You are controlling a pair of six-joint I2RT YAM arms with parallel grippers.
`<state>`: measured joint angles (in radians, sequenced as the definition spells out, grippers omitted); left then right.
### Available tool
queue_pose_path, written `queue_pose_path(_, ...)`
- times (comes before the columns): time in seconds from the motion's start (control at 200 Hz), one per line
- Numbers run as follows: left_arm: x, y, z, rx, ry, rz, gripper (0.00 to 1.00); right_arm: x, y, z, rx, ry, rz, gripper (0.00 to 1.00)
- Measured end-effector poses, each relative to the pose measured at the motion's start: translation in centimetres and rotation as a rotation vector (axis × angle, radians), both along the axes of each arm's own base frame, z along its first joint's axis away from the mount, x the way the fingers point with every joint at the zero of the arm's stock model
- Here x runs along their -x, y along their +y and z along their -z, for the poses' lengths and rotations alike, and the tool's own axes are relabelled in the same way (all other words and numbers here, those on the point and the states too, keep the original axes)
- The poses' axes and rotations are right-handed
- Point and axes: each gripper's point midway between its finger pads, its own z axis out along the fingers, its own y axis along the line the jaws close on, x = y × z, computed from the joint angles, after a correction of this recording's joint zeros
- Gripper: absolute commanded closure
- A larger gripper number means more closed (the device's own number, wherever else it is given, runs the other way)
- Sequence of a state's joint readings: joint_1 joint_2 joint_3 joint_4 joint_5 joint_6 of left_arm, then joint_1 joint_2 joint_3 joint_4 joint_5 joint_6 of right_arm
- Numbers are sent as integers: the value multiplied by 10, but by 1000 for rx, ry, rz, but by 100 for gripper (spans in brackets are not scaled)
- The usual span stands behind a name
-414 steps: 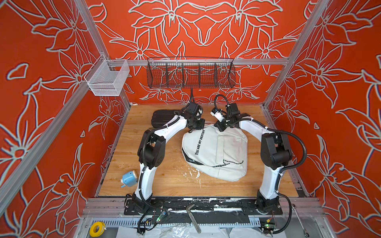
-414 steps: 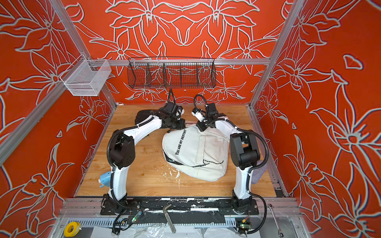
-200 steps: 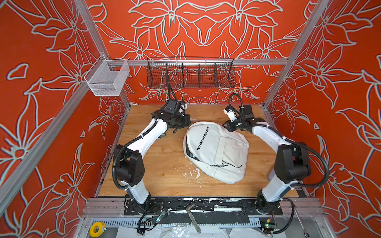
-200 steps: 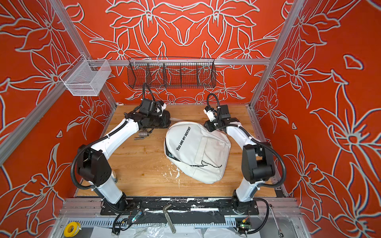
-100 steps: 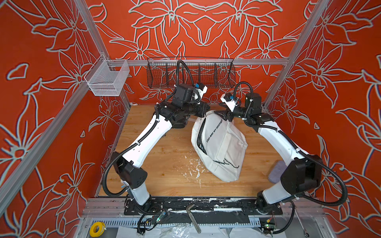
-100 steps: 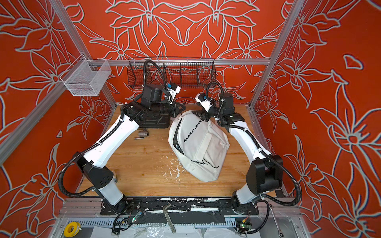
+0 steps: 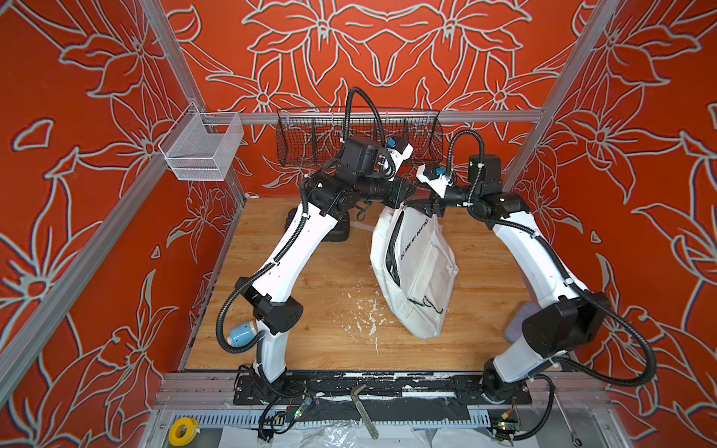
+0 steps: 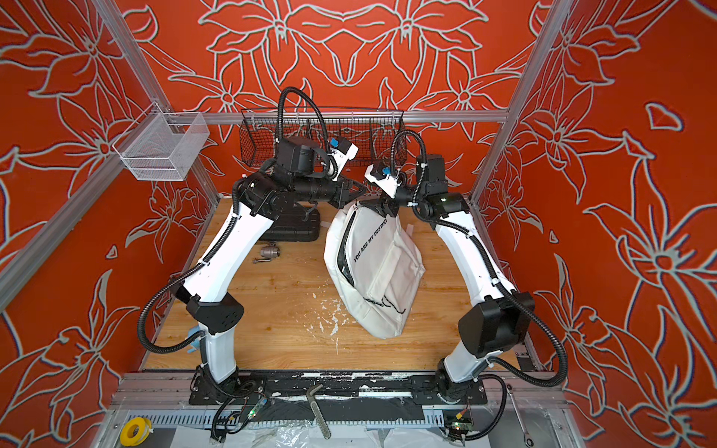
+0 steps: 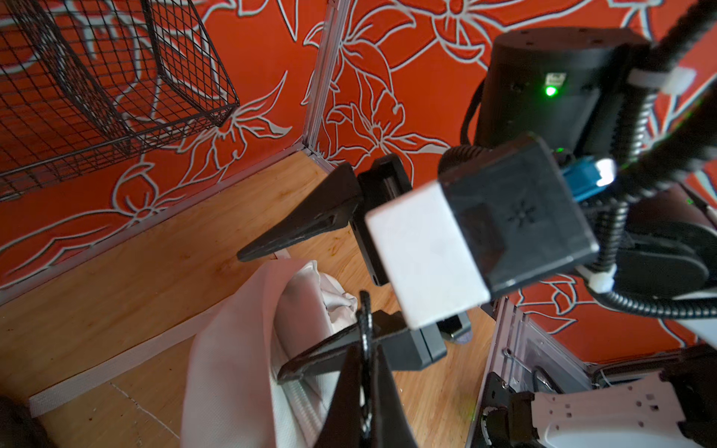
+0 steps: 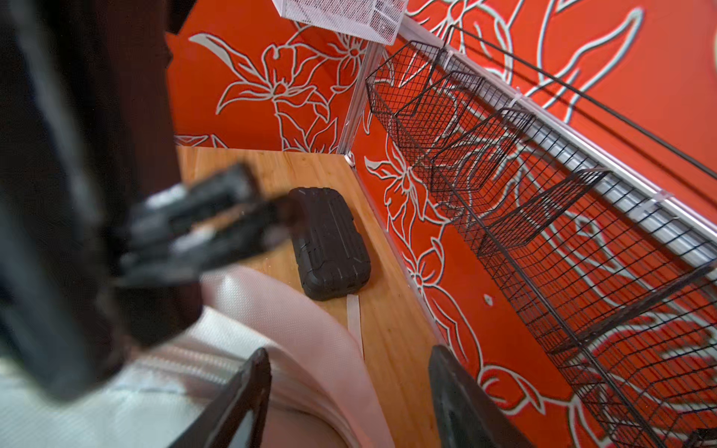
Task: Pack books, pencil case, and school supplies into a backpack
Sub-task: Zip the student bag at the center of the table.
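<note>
Fingers point(image 9: 345, 391) of your left gripper point(image 9: 364, 351) are pressed together on a black cord zip pull point(image 9: 364, 322). The cord stands up from between them in the left wrist view.

Your right gripper point(image 10: 349, 349) has its fingers point(image 10: 240, 399) spread wide. In the left wrist view one finger sits at the bag's open mouth and the other stands clear of the cloth. Nothing is clamped between them.

Both grippers meet at the top of the backpack point(image 8: 380, 279), toward the back of the table point(image 7: 310, 279). The bag hangs top-up from the pinched cord, and its lower end rests on the wood. A dark zip opening runs down its side in both top views. The only legible writing is the black print on the front panel, "YOU ARE MY DESTINY", read in a top view.

- The pencil sharpener point(image 7: 242, 334), light blue, lies at the table's left edge by your left arm's base, partly behind a cable.
- The pencil case point(image 7: 518, 322), pale lilac, shows at the right edge, mostly hidden by your right arm's elbow.
- A black ribbed hard case point(image 10: 329, 244) lies at the back, left of the bag.
- A metal valve fitting point(image 8: 267, 253) lies just in front of the hard case.
</note>
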<state>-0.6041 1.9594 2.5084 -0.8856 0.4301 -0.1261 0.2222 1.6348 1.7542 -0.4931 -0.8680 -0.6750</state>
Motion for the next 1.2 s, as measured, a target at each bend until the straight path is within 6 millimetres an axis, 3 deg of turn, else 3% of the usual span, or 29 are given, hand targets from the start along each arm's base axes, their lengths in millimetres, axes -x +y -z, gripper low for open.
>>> queue_pose_path(0.2, 1, -1, 4, -9, 13, 15, 100, -8, -1, 18, 45, 92, 10, 29)
queue_pose_path(0.32, 1, -3, 3, -3, 13, 24, 100, -8, -14, 25, 66, 105, 66, 22)
queue_pose_path(0.46, 6, -10, -2, 31, 24, 67, 100, -1, -25, 26, 69, 102, 92, 22)
queue_pose_path(0.721, 26, -25, -9, 83, 44, 188, 100, -11, -15, 30, 32, 141, 31, 25)
queue_pose_path(0.891, 37, -31, -18, 126, 45, 258, 100, -28, -7, 24, 26, 153, -25, 46)
queue_pose_path(1.051, 43, -34, -22, 144, 43, 293, 100, -28, 0, 34, 11, 186, -94, 56)
queue_pose_path(1.156, 44, -35, -22, 145, 42, 298, 100, -23, 4, 35, -8, 194, -138, 93)
queue_pose_path(1.196, 43, -35, -23, 146, 38, 295, 100, -21, 5, 36, -16, 200, -147, 100)
